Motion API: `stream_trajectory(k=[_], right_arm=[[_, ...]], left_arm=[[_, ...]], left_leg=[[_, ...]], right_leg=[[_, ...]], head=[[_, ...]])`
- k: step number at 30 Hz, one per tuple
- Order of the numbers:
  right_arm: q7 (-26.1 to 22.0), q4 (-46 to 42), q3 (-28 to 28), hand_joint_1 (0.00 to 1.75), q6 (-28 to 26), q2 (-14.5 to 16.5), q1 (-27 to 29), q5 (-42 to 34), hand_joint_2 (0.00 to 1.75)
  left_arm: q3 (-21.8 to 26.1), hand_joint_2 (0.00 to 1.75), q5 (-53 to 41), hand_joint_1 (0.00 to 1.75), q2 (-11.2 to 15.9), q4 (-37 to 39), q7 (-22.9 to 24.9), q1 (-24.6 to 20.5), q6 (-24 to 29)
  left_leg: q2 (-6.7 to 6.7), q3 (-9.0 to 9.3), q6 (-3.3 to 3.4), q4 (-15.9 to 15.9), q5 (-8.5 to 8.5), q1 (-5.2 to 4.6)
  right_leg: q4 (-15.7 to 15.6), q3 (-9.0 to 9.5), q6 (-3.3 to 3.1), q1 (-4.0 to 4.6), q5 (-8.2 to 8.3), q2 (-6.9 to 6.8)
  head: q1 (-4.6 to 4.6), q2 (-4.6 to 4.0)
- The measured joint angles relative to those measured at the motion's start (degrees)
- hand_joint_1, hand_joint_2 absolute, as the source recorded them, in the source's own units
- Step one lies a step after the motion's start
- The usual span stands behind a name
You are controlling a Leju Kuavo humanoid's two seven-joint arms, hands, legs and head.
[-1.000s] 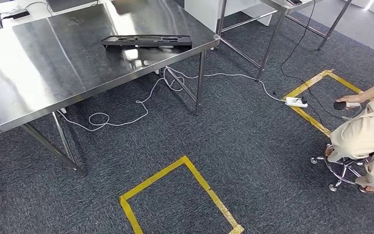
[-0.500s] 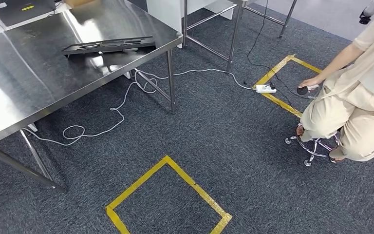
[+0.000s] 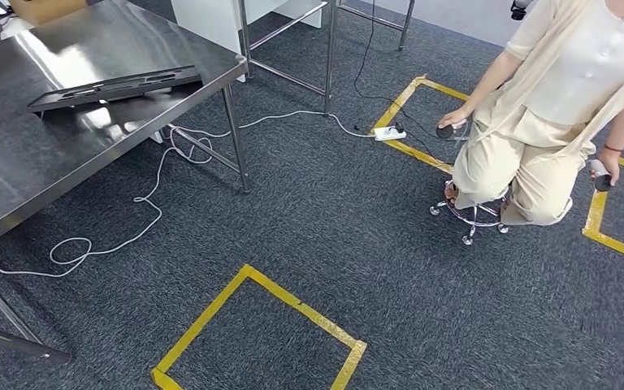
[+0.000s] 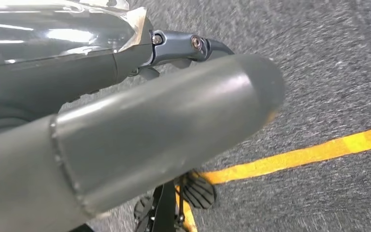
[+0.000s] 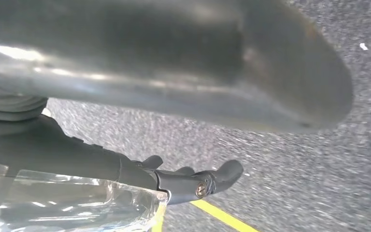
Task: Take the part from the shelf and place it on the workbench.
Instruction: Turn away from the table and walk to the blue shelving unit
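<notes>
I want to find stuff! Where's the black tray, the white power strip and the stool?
Black tray point(image 3: 118, 85), head view, middle of its top face.
White power strip point(image 3: 390, 133), head view, middle of its body.
Stool point(image 3: 473, 218), head view, chrome base under the seated person.

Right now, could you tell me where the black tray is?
In the head view, the black tray lies upper left on the steel table, near its right corner.

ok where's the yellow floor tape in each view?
Head view: yellow tape outlines a square on the floor, bottom centre; more by the seated person.
Left wrist view: two stripes meeting at a corner below the left hand.
Right wrist view: a short stripe beyond the right hand.
Shared landmark: the dark grey carpet. Which square the wrist stripes belong to, I cannot tell.
</notes>
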Motion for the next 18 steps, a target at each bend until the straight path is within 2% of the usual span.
stream_trajectory(k=[1,2,3,4,5,6,7,8,9,10,11,12,13,14,15,16,18], right_arm=[[-0.16,0.02,0.05,0.0,0.0,-0.03,0.0,-0.09,0.0],[-0.38,0.02,0.07,0.0,0.0,-0.05,-0.06,-0.19,0.0],[-0.6,0.02,0.09,0.0,0.01,-0.04,-0.12,-0.28,0.0],[-0.78,0.02,0.1,0.0,0.01,-0.05,-0.14,-0.36,0.0],[-0.91,0.02,0.11,0.0,0.01,-0.09,-0.11,-0.44,0.0],[-0.99,0.02,0.11,0.0,0.02,-0.14,-0.03,-0.52,0.0],[-1.03,0.02,0.11,0.0,0.02,-0.2,0.05,-0.57,0.0],[-1.04,0.02,0.11,0.0,0.03,-0.24,0.09,-0.59,0.0],[-1.05,0.02,0.11,0.0,0.04,-0.26,0.04,-0.55,0.0],[-1.05,0.02,0.11,0.0,0.04,-0.26,-0.06,-0.48,0.0],[-1.02,0.02,0.11,0.0,0.07,-0.26,-0.13,-0.33,0.0],[-0.94,0.03,0.13,0.0,0.09,-0.26,-0.18,-0.13,0.0],[-0.79,0.03,0.15,0.0,0.1,-0.28,-0.16,0.12,0.0],[-0.61,0.04,0.17,0.0,0.12,-0.27,-0.12,0.38,0.0],[-0.41,0.04,0.21,0.0,0.12,-0.26,-0.12,0.61,0.0],[-0.21,0.04,0.27,0.0,0.12,-0.24,-0.2,0.82,0.0],[0.05,0.04,0.45,0.0,0.13,-0.08,-0.51,1.22,0.0]], left_arm=[[0.0,0.0,-0.26,0.0,-0.02,0.0,0.08,0.02,-0.08],[0.0,0.0,-0.46,0.0,-0.02,0.0,0.16,0.06,-0.17],[-0.01,0.0,-0.61,0.0,0.01,0.0,0.21,0.12,-0.26],[-0.01,0.0,-0.73,0.0,0.04,0.0,0.25,0.16,-0.32],[-0.02,0.0,-0.77,0.0,0.04,0.0,0.28,0.17,-0.37],[-0.02,0.0,-0.79,0.0,0.05,0.0,0.3,0.14,-0.39],[-0.02,0.0,-0.8,0.0,0.05,0.0,0.3,0.11,-0.4],[-0.02,0.0,-0.77,0.0,0.05,0.0,0.29,0.06,-0.4],[-0.02,0.0,-0.71,0.0,0.05,0.0,0.27,0.03,-0.4],[-0.02,0.0,-0.61,0.0,0.06,0.0,0.22,0.0,-0.38],[-0.02,0.0,-0.4,0.0,0.07,0.0,0.13,-0.03,-0.32],[-0.01,0.0,-0.18,0.0,0.08,0.0,0.0,-0.08,-0.25],[0.0,0.0,0.11,0.0,0.07,0.0,-0.11,-0.17,-0.16],[0.02,0.0,0.39,0.0,0.07,0.0,-0.22,-0.27,-0.07],[0.07,0.0,0.59,0.0,0.08,0.0,-0.3,-0.34,0.03],[0.14,0.0,0.84,0.0,0.09,0.01,-0.34,-0.33,0.12],[0.32,0.0,1.13,0.0,0.1,0.02,-0.4,-0.16,0.31]], left_leg=[[0.86,-0.03,0.55,-0.24,0.24,-0.04],[1.77,-0.11,0.95,-0.35,0.34,-0.13],[2.63,-0.22,1.19,-0.36,0.33,-0.31],[3.53,-0.3,1.28,-0.35,0.33,-0.49],[4.39,-0.37,1.3,-0.33,0.32,-0.64],[5.19,-0.39,1.3,-0.32,0.32,-0.75],[5.95,-0.36,1.28,-0.31,0.31,-0.81],[6.64,-0.28,1.22,-0.29,0.28,-0.84],[7.29,-0.2,1.06,-0.27,0.21,-0.97],[7.9,-0.09,0.83,-0.22,0.11,-1.13],[8.46,0.01,0.54,-0.18,0.03,-1.28],[9.01,0.11,0.23,-0.21,0.0,-1.36],[9.58,0.25,-0.1,-0.23,-0.02,-1.29],[9.51,0.25,-0.48,-0.08,-0.21,-1.08],[8.57,0.05,-0.82,0.56,-0.86,-0.87],[7.01,-0.59,-1.1,2.27,-2.21,-0.71],[3.55,-3.39,-1.34,8.92,-6.25,-0.56]], right_leg=[[2.19,-1.23,-0.12,0.06,-1.11,-1.5],[5.58,-2.8,-0.42,0.03,-2.76,-3.3],[9.53,-4.74,-0.63,0.04,-4.51,-4.5],[13.05,-6.34,-0.62,-0.03,-5.83,-5.01],[15.17,-7.15,-0.42,-0.07,-6.49,-5.24],[15.04,-6.71,-0.06,-0.09,-6.25,-5.44],[12.64,-5.05,0.36,-0.1,-5.28,-5.77],[8.51,-2.46,0.69,-0.1,-3.94,-6.74],[4.32,0.03,0.75,0.05,-2.81,-8.17],[1.15,1.88,0.55,0.3,-1.95,-9.33],[-0.66,2.82,0.17,0.54,-1.51,-10.13],[-1.11,2.79,-0.29,0.85,-1.39,-10.11],[-1.23,2.6,-0.71,0.97,-1.17,-9.43],[-1.36,2.55,-1.12,0.67,-0.98,-8.77],[-1.5,2.56,-1.56,0.45,-0.78,-8.14],[-1.64,2.67,-2.08,0.16,-0.52,-7.54],[-1.69,2.62,-2.77,0.12,-0.16,-6.27]], head=[[0.16,0.0],[0.33,0.0],[0.48,0.0],[0.54,0.0],[0.55,0.0],[0.59,0.0],[0.6,0.0],[0.62,0.0],[0.63,0.0],[0.59,0.0],[0.55,0.0],[0.5,0.0],[0.49,0.0],[0.49,0.0],[0.42,0.0],[0.34,0.0],[0.14,0.0]])
